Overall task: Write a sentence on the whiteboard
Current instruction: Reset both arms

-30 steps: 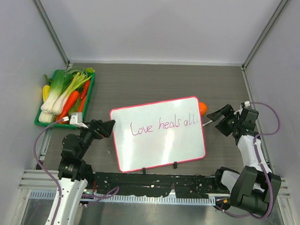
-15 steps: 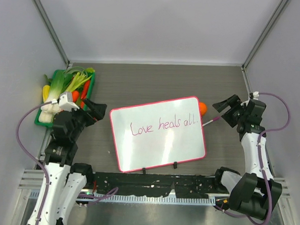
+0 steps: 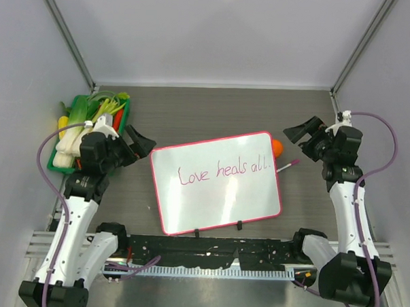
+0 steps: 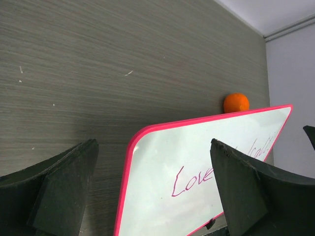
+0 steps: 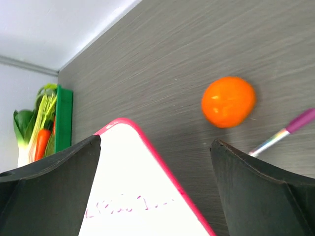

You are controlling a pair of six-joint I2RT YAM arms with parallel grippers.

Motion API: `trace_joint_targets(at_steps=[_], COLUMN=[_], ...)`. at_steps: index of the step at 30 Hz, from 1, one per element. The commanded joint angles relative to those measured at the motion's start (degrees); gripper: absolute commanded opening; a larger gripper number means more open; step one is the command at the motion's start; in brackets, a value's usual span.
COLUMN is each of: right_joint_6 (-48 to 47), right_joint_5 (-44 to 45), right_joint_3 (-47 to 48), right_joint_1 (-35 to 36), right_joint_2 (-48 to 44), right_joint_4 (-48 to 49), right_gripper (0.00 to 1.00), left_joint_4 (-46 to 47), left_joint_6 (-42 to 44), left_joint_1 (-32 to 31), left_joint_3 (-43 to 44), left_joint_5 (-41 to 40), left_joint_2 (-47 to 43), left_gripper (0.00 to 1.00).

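Bright, even light with only soft shadows.
The shiny white board with the pink frame [image 3: 216, 203] shows a pale grey gleam in the left wrist view, yet its pink words are sharp. In the right wrist view the small round orange thing [image 5: 228, 101] and the words look fuzzy.

We saw a robotics lab cell: plain white panels [image 3: 217, 32] on aluminium posts [image 3: 66, 33] boxed in a grey wood-grain table [image 3: 213, 113], and a left arm [image 3: 73, 212] and a right arm [image 3: 349, 207] stood bolted along a metal rail [image 3: 220, 266] at its near edge.
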Motion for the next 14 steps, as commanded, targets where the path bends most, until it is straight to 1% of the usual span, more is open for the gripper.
trace_joint_targets(at_steps=[1,2,3,4,7,11,13,14], right_joint_6=[-2.72,-3.34,-4.74,-5.45,-8.34,-11.42,-13.00,-13.53], right_joint_5=[6.19,9.77,11.46,15.56,22.96,25.80,25.80,28.32], right_joint_3=[5.16,5.78,6.83,7.28,8.78,8.43,7.90,6.51], right_joint_1=[8.36,11.51,15.64,17.59,23.92,26.40,26.57,26.49], right_joint_2=[-3.57,-3.75,-4.28,-4.46,-5.16,-5.25,-5.08,-5.42], right_joint_4=[1.83,0.78,0.25,-0.45,-1.25,-0.29,0.50,1.29], right_gripper=[0.98,0.98,0.98,0.98,0.98,0.98,0.98,0.98], left_joint_4=[0.00,0.35,0.61,0.88,1.76,4.30,5.18,5.36], left_joint_6=[1.23,1.41,1.59,1.76,2.73,5.36,5.80,5.98], left_joint_1=[0.10,0.18,0.18,0.18,0.18,0.18,0.10,0.18], left_joint_3=[1.86,1.77,1.69,1.77,1.95,1.60,0.99,0.81], left_joint_5=[2.52,2.43,2.08,1.47,-0.46,-1.43,-4.32,-7.04], left_joint_2=[2.21,2.30,2.13,1.95,1.34,0.63,-0.07,-0.51], left_gripper=[1.00,1.00,1.00,1.00,1.00,0.99,1.00,1.00])
